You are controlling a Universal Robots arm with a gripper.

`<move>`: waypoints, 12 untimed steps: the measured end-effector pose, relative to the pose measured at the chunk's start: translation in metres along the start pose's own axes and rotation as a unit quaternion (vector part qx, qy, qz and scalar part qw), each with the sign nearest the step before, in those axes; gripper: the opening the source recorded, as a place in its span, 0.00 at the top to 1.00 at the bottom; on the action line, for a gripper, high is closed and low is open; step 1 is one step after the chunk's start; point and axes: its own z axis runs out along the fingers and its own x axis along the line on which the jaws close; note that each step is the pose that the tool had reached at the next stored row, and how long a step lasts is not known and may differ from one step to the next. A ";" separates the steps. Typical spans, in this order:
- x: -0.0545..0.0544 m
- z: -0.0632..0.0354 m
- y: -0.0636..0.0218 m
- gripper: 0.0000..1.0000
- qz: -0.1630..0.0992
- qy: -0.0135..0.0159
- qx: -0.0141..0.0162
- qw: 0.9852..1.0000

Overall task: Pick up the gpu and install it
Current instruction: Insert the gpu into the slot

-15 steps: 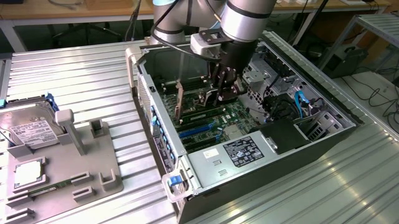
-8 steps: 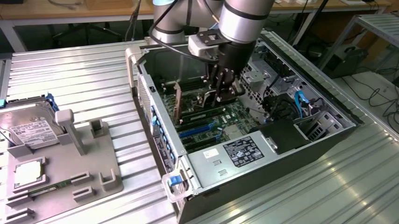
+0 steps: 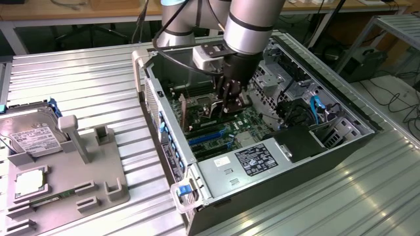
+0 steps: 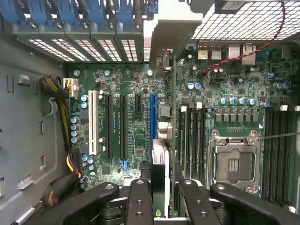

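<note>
Half done by my judgement: the thin green-and-black gpu card (image 4: pixel 160 187) is picked up, clamped edge-on between the black gripper (image 4: pixel 161 206) jaws, held inside the open black computer case (image 3: pixel 341 147) just above the green motherboard (image 4: pixel 122 122), not yet seated

PC case (image 3: pixel 262 172) lies open on tabletop (image 3: pixel 85 78); hand (image 3: pixel 226 101) inside it holds gpu (image 4: pixel 161 183) edge-on over motherboard (image 4: pixel 126 117). Hard drive (image 3: pixel 29 135) on fixture (image 3: pixel 72 187), exterior view's left.
</note>
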 end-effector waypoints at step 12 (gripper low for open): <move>0.004 0.0132 0.0069 0.73 -0.001 0.000 0.004 1.000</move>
